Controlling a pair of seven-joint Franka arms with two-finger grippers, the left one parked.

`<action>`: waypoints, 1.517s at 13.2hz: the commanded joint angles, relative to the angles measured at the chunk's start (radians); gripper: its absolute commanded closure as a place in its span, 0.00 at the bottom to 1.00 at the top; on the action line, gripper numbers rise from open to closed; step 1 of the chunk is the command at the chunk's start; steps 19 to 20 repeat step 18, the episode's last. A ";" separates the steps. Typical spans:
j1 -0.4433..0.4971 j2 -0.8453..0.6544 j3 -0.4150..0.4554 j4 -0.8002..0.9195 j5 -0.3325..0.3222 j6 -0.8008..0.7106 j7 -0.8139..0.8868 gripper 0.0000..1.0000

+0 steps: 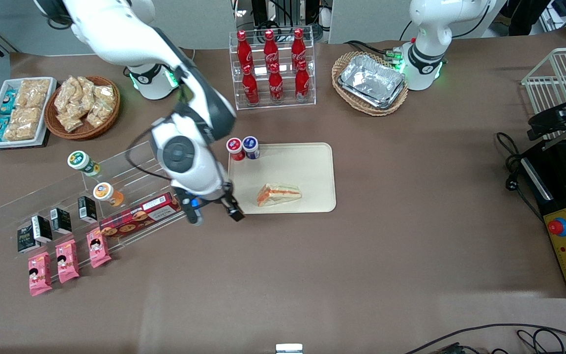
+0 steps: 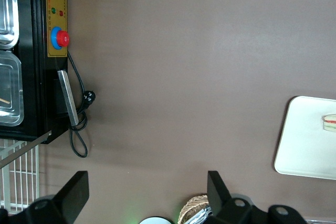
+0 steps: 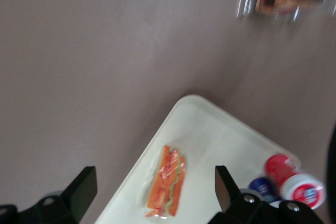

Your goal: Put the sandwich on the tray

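One empty, wide-spread gripper (image 1: pixel 214 211)

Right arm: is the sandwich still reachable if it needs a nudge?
Probably yes. The open gripper hangs empty just off the tray edge, toward the working arm's end. The sandwich lies on the tray with nothing over it; the two small jars stand apart.

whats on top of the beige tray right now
The sandwich lies on the tray, and two small capped jars stand at its corner. The end effector, open, hangs beside the tray, holding nothing. Nothing on the tray is covered.
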 commanded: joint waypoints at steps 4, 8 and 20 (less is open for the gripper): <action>-0.180 -0.163 -0.004 -0.025 -0.116 -0.160 -0.570 0.00; -0.370 -0.244 -0.004 -0.022 -0.106 -0.243 -0.962 0.00; -0.570 -0.291 -0.047 0.211 -0.123 -0.542 -1.318 0.00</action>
